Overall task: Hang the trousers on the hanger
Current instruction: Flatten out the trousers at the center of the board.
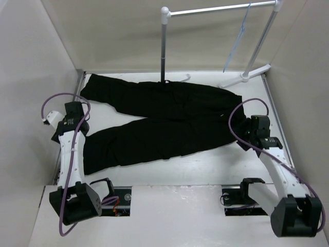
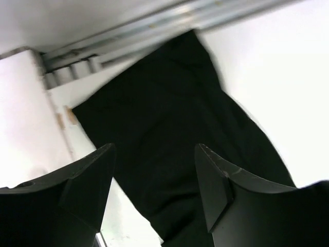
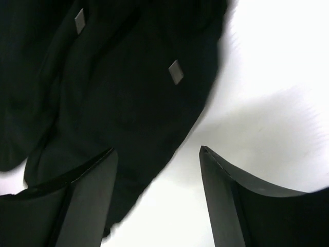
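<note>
The black trousers (image 1: 164,118) lie spread flat on the white table, legs pointing left and waist to the right. The pale-blue hanger (image 1: 239,33) hangs edge-on from the rack bar at the back right, far from both grippers. My left gripper (image 1: 78,107) is open and empty over the legs' left ends; in the left wrist view (image 2: 154,149) a trouser leg (image 2: 164,113) runs between its fingers. My right gripper (image 1: 253,123) is open and empty at the waist's right edge; the right wrist view (image 3: 158,152) shows the cloth's edge (image 3: 118,87) under the left finger and bare table under the right.
A white tube garment rack (image 1: 216,9) stands at the back, with a grey post (image 1: 164,46) behind the trousers and a T-shaped foot (image 1: 244,78) at the back right. Walls close in the table on the left, right and back.
</note>
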